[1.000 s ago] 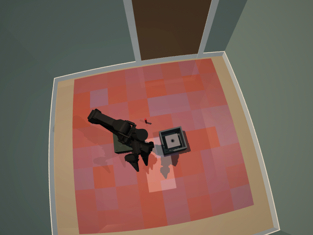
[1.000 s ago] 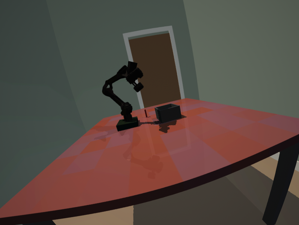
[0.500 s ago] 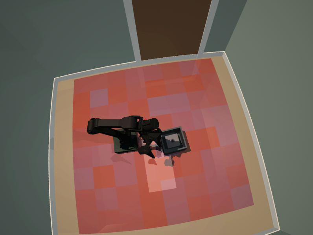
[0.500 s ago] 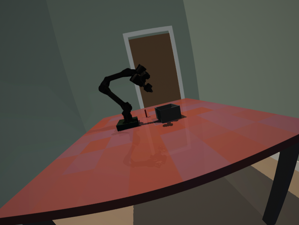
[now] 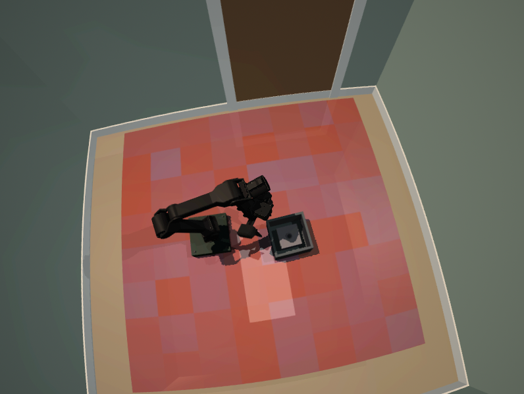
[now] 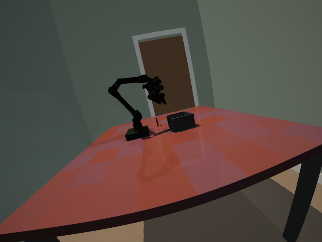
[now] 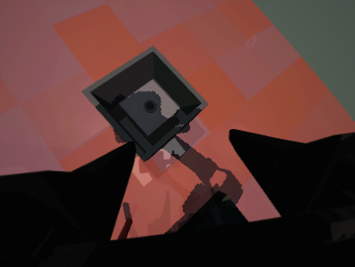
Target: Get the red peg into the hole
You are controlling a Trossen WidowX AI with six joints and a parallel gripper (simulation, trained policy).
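The gripper (image 5: 263,226) (image 6: 162,103) (image 7: 182,140) hangs wide open with nothing in it, above the counter (image 5: 338,271) (image 6: 156,198) (image 7: 278,58). The red peg (image 6: 157,122) (image 7: 125,228) stands upright below, its long axis vertical, at lower left in the wrist view; the fingers point more towards the box (image 5: 308,230) (image 6: 183,123) (image 7: 177,82), so they likely need re-aiming.

Arm (image 5: 192,206) (image 6: 126,103) nearer the door (image 5: 284,51) (image 6: 166,70); red peg (image 6: 157,122) (image 7: 125,228) now hidden from above
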